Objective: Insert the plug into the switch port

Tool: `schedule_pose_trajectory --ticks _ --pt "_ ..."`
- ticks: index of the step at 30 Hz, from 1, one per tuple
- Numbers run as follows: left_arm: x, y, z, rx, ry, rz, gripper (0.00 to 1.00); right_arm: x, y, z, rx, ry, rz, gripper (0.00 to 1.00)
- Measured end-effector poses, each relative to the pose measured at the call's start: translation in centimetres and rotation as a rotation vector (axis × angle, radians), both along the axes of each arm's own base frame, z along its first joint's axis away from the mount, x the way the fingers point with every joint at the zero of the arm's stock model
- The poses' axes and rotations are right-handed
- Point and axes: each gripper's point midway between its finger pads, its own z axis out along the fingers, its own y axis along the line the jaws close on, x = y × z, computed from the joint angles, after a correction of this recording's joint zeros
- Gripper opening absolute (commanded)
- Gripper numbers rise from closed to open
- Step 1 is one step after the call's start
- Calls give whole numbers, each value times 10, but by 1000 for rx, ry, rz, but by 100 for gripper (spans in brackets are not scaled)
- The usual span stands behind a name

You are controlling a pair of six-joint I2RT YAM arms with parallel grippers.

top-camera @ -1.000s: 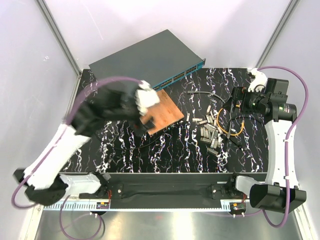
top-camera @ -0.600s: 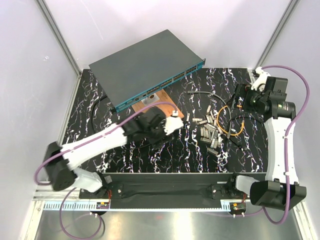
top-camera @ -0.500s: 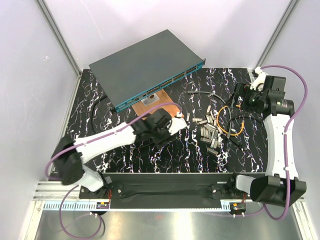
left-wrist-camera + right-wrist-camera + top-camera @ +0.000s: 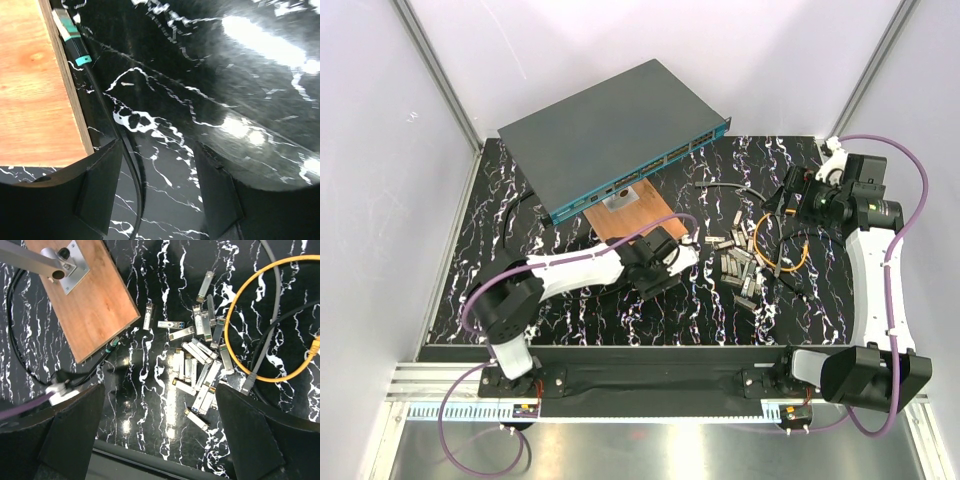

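Switch [image 4: 610, 125]: flat dark-grey slab with a teal port edge, back left on the black, white-veined bench [image 4: 620, 320]. Left fingers [image 4: 100, 195] were over the wooden board [image 4: 635, 212] a second ago; now low, spread, black cable between them. Teal plug [image 4: 67, 27] lies just beside the board edge. Right fingers [image 4: 70, 435] spread, empty.
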Motion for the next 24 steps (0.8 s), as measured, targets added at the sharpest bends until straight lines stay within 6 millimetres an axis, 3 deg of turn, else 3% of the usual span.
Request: schedule_pose_trajectory --ticks 7,14,18,19,24 --pt "22 21 -22 58 14 27 66 0 8 4 32 -17 37 100" --pt "30 26 -28 75 20 22 64 -2 18 9 76 -30 89 100" --pt "30 23 -29 65 41 11 50 -3 23 11 95 -33 108 100" --pt "30 22 -30 61 52 8 43 -4 24 12 99 -34 112 100" --pt "20 15 -32 26 122 -15 29 -5 29 14 131 -32 126 100"
